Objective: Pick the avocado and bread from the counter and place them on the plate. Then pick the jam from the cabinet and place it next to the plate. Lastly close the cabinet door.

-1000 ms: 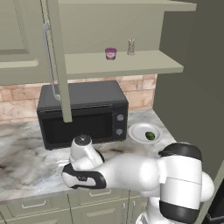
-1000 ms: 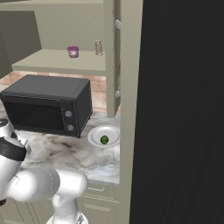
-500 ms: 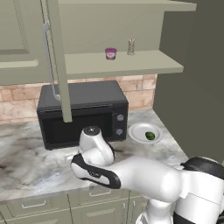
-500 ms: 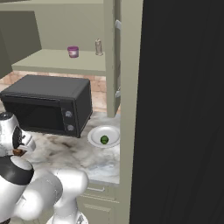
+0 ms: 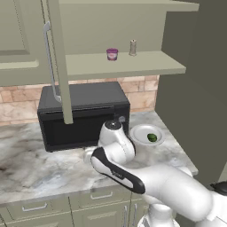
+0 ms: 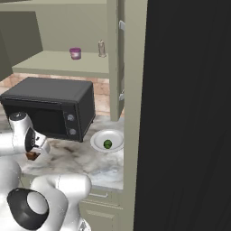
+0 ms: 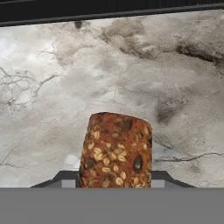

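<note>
Claw (image 6: pixel 34 154) clamped on bread (image 7: pixel 116 151), held just above worktop (image 7: pixel 65 87) in front of microwave (image 5: pixel 84 115). Bread prob. light, soft, crumbly: grip mid-sides, gentle squeeze. Avocado (image 5: pixel 152 137) sits on plate (image 5: pixel 139 132).

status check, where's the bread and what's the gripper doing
Gripper shut on the bread, held above the counter. Avocado already on the plate. Jam on the cabinet shelf. Microwave stands beside the route.

Bread (image 7: pixel 115 151) reddish-brown, seed-speckled; counter (image 7: pixel 52 87) grey-white, dark veins; avocado (image 5: pixel 152 137) dark green; jam (image 5: pixel 112 54) purple.
</note>
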